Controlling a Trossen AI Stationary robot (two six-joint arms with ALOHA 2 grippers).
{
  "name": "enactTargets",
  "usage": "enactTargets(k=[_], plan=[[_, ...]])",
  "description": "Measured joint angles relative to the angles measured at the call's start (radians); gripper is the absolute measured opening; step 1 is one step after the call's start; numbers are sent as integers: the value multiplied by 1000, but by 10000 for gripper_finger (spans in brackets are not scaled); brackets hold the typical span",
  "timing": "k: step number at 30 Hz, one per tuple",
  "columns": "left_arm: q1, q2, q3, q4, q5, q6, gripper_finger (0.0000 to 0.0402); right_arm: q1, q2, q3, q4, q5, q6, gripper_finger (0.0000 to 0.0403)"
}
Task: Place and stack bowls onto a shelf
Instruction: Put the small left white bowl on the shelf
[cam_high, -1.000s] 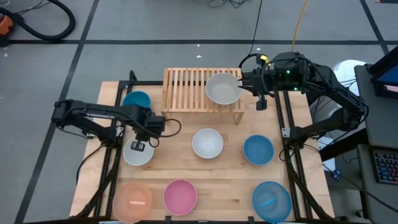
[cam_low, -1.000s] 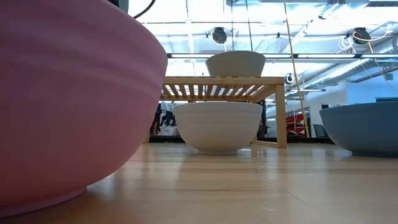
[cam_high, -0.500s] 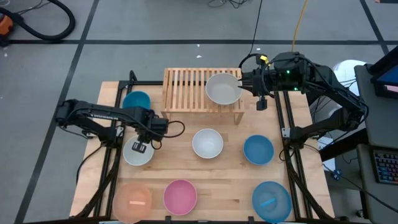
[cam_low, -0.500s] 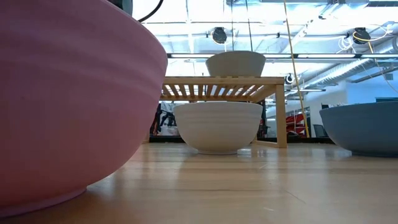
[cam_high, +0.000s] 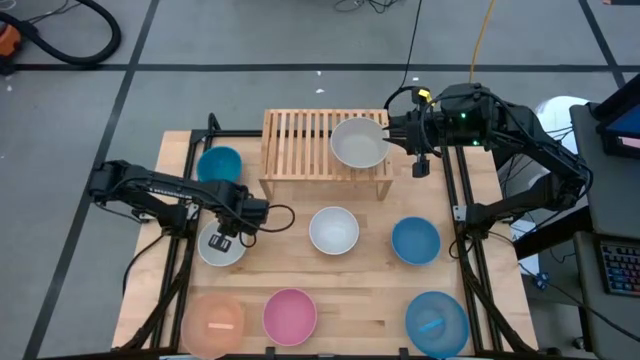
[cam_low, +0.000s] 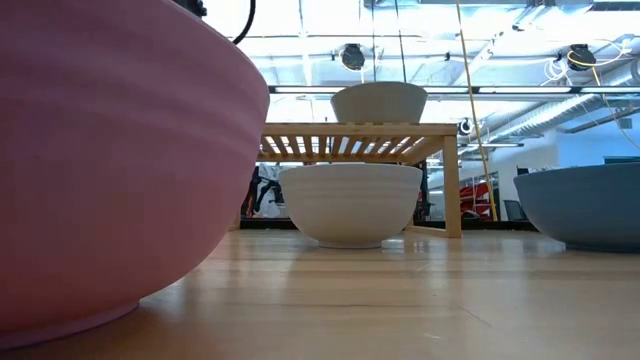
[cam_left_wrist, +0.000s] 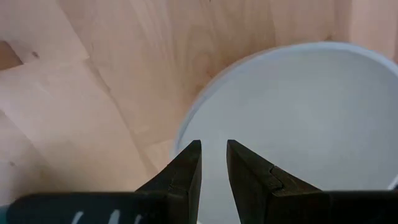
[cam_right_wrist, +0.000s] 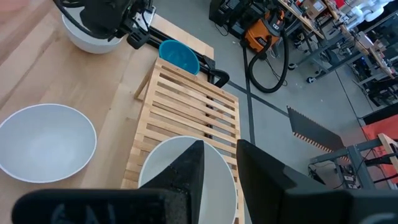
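L pincer (cam_high: 222, 243) has dropped over grey bowl (cam_high: 222, 246), tips slightly apart, hiding its rim; R pincer (cam_high: 392, 133) grip unclear.

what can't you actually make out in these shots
- Low view: the pink bowl fills the near side and hides the left of the table.
- Low view: the right arm doesn't show.
- Left wrist view: the grey bowl is cut by the frame edge; whether the left end effector touches its rim is unclear.
- High view: the peach bowl is cut by the edge.

Bright even overhead light, soft shadows, ceiling glare, near pink bowl (cam_low: 110, 160) blurred
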Motion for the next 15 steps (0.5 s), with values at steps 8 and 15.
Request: enactTargets(k=[8,15], plan=[[0,-11,15,1,-39,7,81,0,0,0,0,0,0,89],[0,-6,13,11,-54,63,81,0,0,0,0,0,3,89]])
